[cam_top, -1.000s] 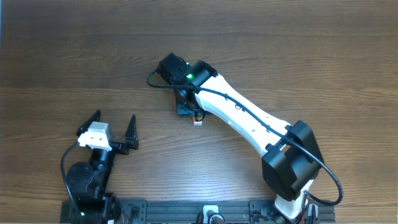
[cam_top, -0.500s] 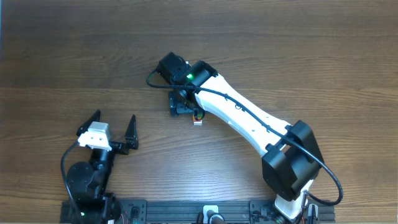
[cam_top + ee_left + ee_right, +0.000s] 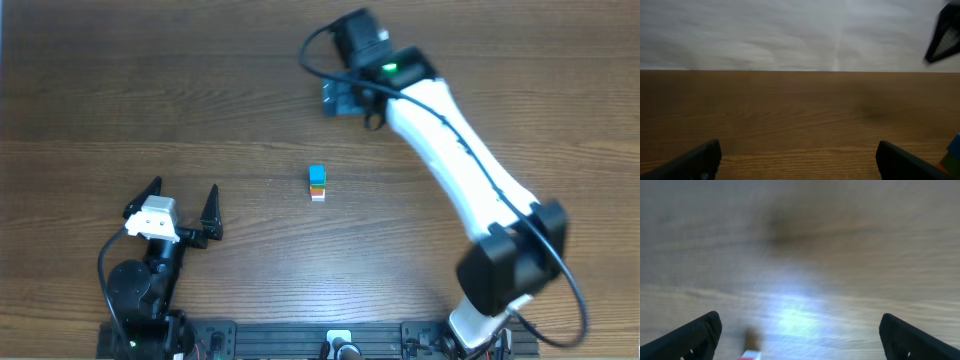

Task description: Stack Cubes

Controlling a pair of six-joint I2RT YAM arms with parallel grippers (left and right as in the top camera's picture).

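The left pincer rests wide open near its base. In the middle of the counter the stack of cubes stands alone, blue on top. The right pincer, open and empty, has lifted away from it, so the stacking looks finished.

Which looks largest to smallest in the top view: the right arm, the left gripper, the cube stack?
1. right arm, reaching across much of the picture.
2. left gripper, fingers spread wide.
3. cube stack, smallest by far.
The arm is lifted nearer the camera, but the gaps are too big for that to change the order.
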